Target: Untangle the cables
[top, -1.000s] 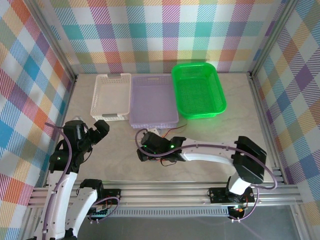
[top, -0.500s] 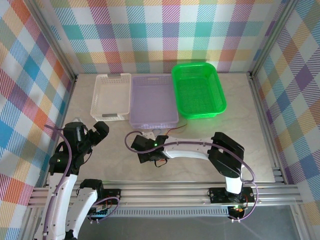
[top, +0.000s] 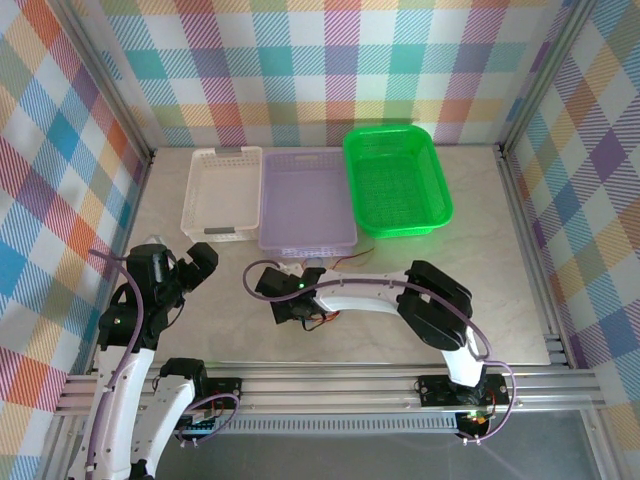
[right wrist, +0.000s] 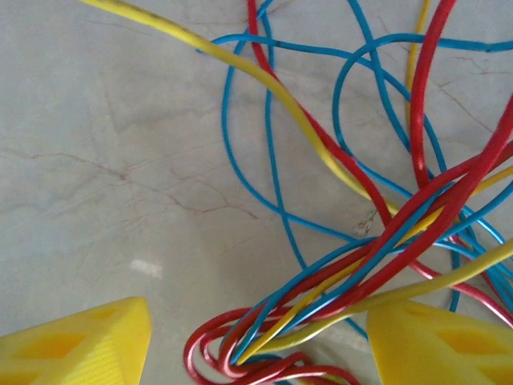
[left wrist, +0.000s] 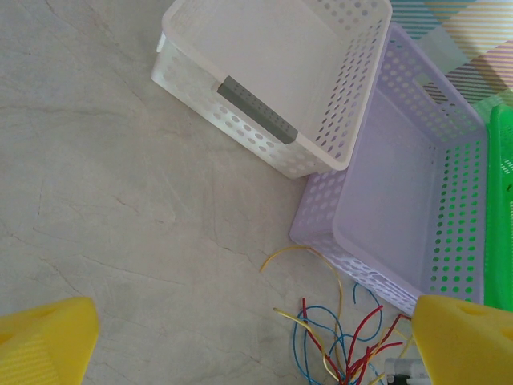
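Note:
The cables (right wrist: 337, 289) are thin red, blue and yellow wires twisted into one bundle on the marble table. My right gripper (right wrist: 256, 345) is low over them, its yellow fingers (right wrist: 80, 345) apart on either side of the bundle's looped end, so it is open. In the top view that gripper (top: 300, 305) covers most of the cables (top: 320, 322), just in front of the purple basket. My left gripper (top: 195, 262) hangs wide open to the left, holding nothing. Its wrist view shows the cables (left wrist: 353, 337) spread at the lower right, beyond the left gripper (left wrist: 256, 341).
Three baskets stand in a row at the back: white (top: 222, 190), purple (top: 305, 200) and green (top: 395, 180). The purple basket's near wall (left wrist: 337, 241) lies right beside the cables. Bare marble table (top: 500, 260) stretches to the right of the arms.
My right arm lowered its gripper toward the cables, with the jaws narrowing. The left arm held still.

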